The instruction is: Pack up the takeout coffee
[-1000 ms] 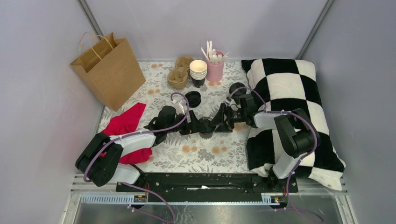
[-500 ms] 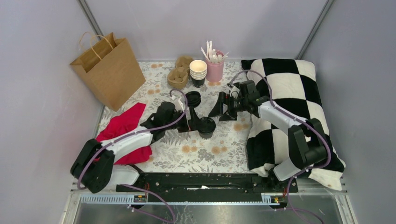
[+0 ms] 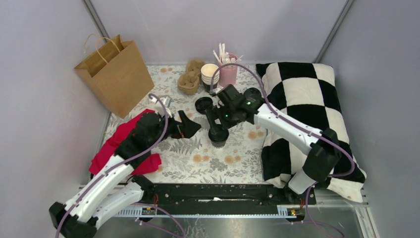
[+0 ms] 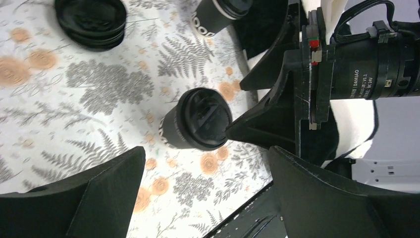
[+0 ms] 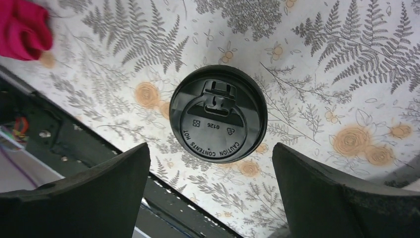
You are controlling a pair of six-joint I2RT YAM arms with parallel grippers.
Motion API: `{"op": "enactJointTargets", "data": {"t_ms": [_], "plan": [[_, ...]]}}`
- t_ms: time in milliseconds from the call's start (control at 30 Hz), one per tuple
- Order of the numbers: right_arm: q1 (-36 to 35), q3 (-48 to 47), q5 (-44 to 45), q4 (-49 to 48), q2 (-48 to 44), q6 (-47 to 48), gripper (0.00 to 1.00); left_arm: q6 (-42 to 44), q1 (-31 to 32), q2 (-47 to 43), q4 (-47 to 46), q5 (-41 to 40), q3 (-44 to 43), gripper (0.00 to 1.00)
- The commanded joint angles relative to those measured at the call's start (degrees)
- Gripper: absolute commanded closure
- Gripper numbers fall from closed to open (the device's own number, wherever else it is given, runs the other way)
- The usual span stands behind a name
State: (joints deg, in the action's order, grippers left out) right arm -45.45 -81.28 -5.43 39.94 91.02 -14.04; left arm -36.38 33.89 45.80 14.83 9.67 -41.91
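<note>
The takeout coffee [image 3: 219, 137], a black paper cup with a black lid, stands upright on the floral cloth at mid-table. My right gripper [image 3: 217, 125] hangs open just above it. In the right wrist view the lid [image 5: 218, 121] sits between and beyond the spread fingers [image 5: 99, 193], untouched. My left gripper [image 3: 194, 125] is open to the cup's left, a short gap away, pointing at it. From the left wrist the cup [image 4: 197, 125] shows ahead of the empty left gripper [image 4: 207, 151], with a right fingertip [image 4: 235, 130] close by the lid's rim.
A brown paper bag [image 3: 116, 74] stands at the back left. A cardboard cup carrier [image 3: 190, 79], stacked lidless cups [image 3: 209, 74] and a pink cup of stirrers [image 3: 228, 74] line the back. Loose lids [image 3: 203, 105], another lidded cup [image 4: 213, 20], red cloth [image 3: 129, 141], checkered pillow [image 3: 307, 109].
Both grippers have opened wide. The left gripper has drawn back to the left, off the cup. The right gripper pulled away, then swung in above the cup.
</note>
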Motion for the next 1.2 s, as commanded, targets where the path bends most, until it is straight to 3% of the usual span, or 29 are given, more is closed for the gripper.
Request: {"op": "enactJointTargets", "data": {"t_ms": [0,1033,1167], "plan": [[-2.91,-3.88,10.15,6.45,3.14,2.01,0.00,1.26,-0.32,-5.65,8.07,-6.64,2.17,0.01],[-8.66,-9.51,12.57,7.91,11.12,2.19,0.00,-1.06,-0.35,-7.66,6.82,-4.75,5.62,0.01],[-8.82,-9.95,13.14,8.13,12.00,2.10,0.04,-1.18,-0.32,-7.98,6.86,-4.70,5.90,0.01]]}}
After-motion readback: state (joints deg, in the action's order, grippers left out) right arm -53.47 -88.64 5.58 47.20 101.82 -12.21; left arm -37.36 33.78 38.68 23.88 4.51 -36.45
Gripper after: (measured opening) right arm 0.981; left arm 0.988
